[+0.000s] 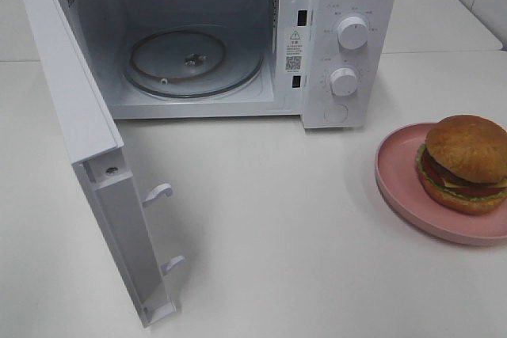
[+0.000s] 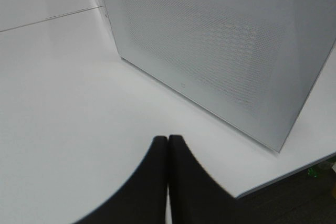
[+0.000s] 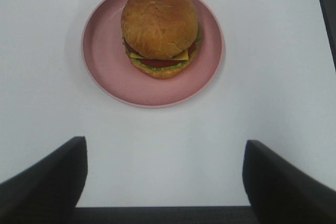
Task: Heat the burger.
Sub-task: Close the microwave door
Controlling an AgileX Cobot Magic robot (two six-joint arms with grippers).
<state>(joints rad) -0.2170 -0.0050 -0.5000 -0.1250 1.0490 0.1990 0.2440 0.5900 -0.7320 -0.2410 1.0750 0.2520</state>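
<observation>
On the white table [image 1: 261,219] sits a white microwave [image 1: 348,5] with its door [image 1: 75,116] swung wide open — the glass turntable [image 1: 194,61] lies bare inside, and two round knobs [image 1: 351,32] stand one above the other on the control panel. Well off to the right, the burger [image 3: 160,27] rests on a pink plate [image 3: 105,77], golden bun on top, with lettuce, tomato and cheese showing at the edge. Short of the plate, the right gripper [image 3: 165,177] hangs with its jaws spread wide, touching nothing. Over by the door's perforated outer face, the left gripper [image 2: 167,145] has its black fingers pressed together — empty.
</observation>
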